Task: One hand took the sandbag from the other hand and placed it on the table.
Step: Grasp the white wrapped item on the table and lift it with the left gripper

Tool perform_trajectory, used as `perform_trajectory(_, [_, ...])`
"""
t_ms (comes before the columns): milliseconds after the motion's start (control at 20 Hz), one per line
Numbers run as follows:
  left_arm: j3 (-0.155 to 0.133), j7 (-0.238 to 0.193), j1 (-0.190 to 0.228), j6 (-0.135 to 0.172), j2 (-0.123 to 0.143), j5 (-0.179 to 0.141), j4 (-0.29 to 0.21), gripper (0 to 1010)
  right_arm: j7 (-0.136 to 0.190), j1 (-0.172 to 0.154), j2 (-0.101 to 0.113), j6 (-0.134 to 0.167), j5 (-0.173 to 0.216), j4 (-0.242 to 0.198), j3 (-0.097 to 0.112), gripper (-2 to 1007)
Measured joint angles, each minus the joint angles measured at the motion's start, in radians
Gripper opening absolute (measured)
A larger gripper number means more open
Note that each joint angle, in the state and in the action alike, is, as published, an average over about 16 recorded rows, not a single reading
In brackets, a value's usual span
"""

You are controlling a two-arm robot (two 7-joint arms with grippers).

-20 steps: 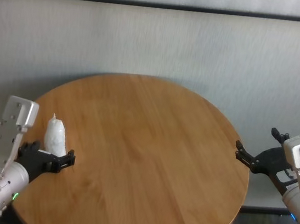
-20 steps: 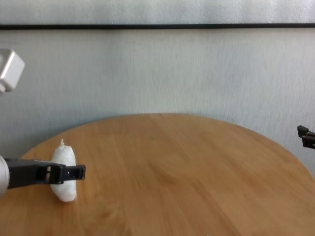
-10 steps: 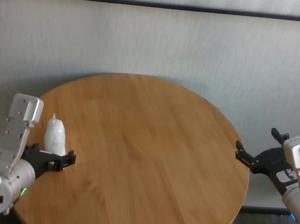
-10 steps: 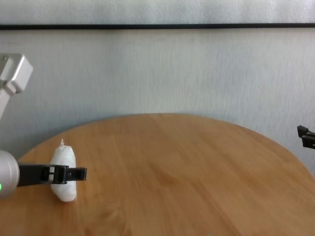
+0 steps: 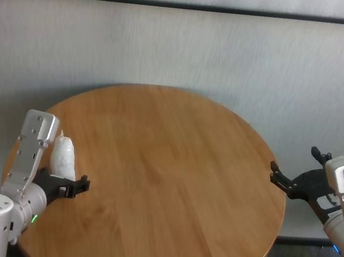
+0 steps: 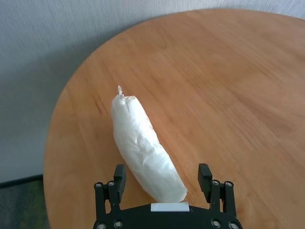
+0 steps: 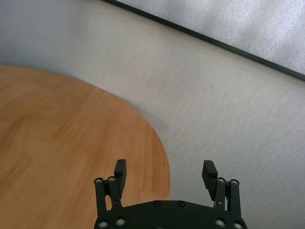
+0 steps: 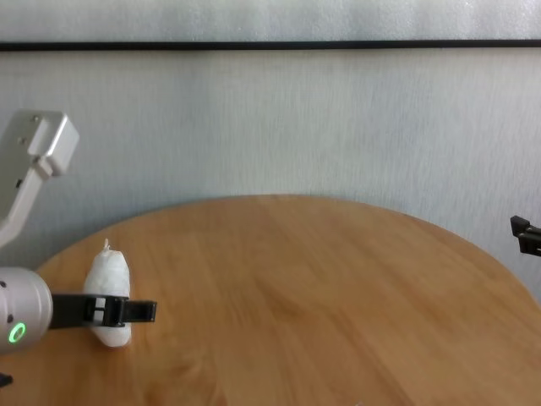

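Observation:
The sandbag [image 5: 64,157] lies on the round wooden table [image 5: 173,167] near its left edge, with the tied tip pointing away from me. My left gripper [image 5: 68,183], on the wrist with the green light, is open, with its fingers on either side of the bag's near end. In the left wrist view the bag [image 6: 143,148] lies between the spread fingers [image 6: 119,172] without touching them. The chest view shows the bag [image 8: 108,283] behind the left gripper [image 8: 127,311]. My right gripper [image 5: 294,162] hangs open and empty off the table's right edge.
A pale grey wall with a dark rail stands behind the table [image 8: 321,288]. The right wrist view shows the right gripper [image 7: 164,168] over the table's rim [image 7: 157,138] and the wall beside it.
My left wrist and its grey arm link have shifted to the right, and the left gripper sits a little lower in the chest view. The sandbag and the right arm have not moved.

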Motion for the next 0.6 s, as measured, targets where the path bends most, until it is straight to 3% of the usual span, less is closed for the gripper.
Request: perform_trajectory(600, [-0.003,-0.02,-0.021,-0.023,-0.032,0.027,0.063,1000,0.0,0.0,0.0,0.0,0.0,0.0,0.0,1003])
